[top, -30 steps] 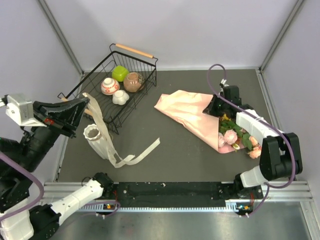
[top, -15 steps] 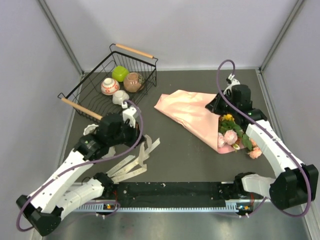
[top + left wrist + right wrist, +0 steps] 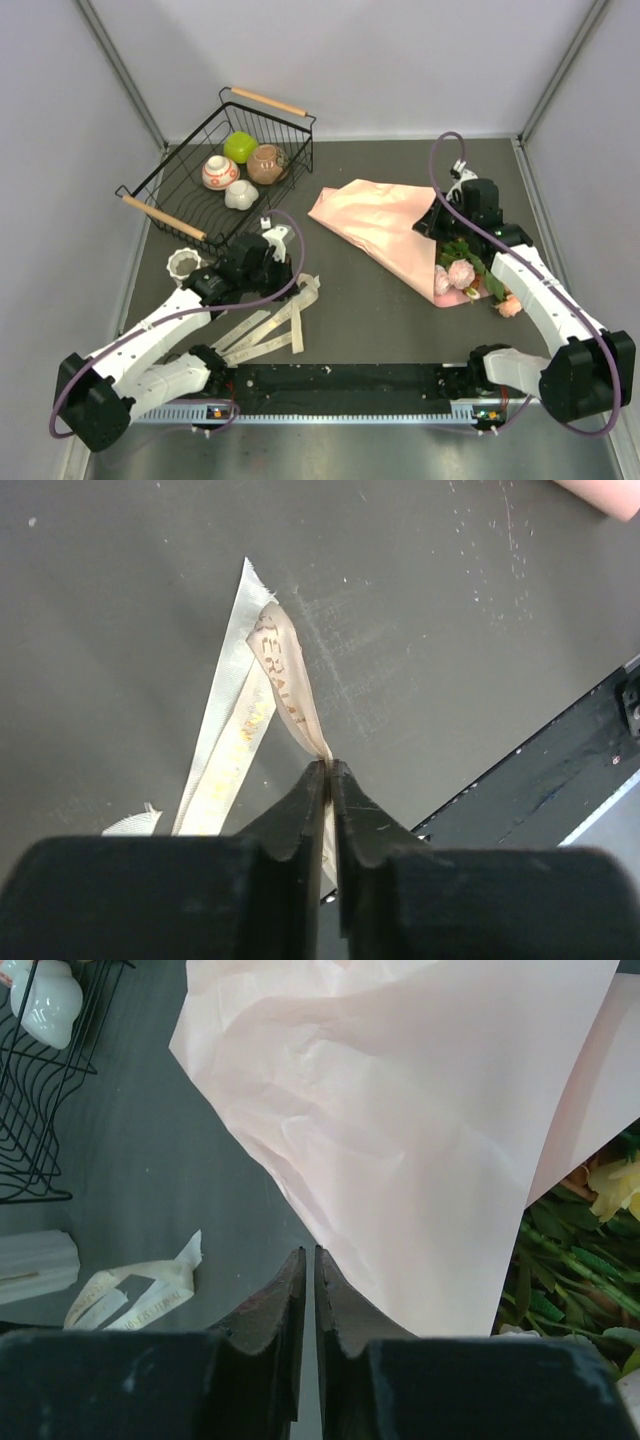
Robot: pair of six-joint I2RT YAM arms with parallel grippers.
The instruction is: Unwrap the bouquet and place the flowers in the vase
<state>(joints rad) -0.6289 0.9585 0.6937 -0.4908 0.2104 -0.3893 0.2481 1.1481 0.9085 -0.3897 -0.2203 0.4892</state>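
The bouquet's pink wrapping paper (image 3: 372, 222) lies spread open on the dark mat, and the flowers (image 3: 462, 272), pink and yellow with green stems, show at its right end. The cream ribbon (image 3: 268, 328) lies loose on the mat left of it. My left gripper (image 3: 285, 277) is low over the mat, shut on the ribbon (image 3: 262, 685) at its fingertips (image 3: 316, 780). Over the paper's (image 3: 420, 1110) right end hovers my right gripper (image 3: 435, 222), its jaws together but for a thin slit, with nothing between them. The white ribbed vase (image 3: 183, 265) stands left of my left arm.
A black wire basket (image 3: 178, 190) at the back left holds a green pot (image 3: 240, 146), a brown pot (image 3: 266, 164), a white-and-red pot (image 3: 219, 172) and a small white piece (image 3: 240, 194). A metal rail (image 3: 350, 385) runs along the near edge.
My left arm has swung down from high on the left to the mat, carrying the ribbon rightward; the ribbon now lies folded on the mat. My right gripper has shifted slightly over the paper.
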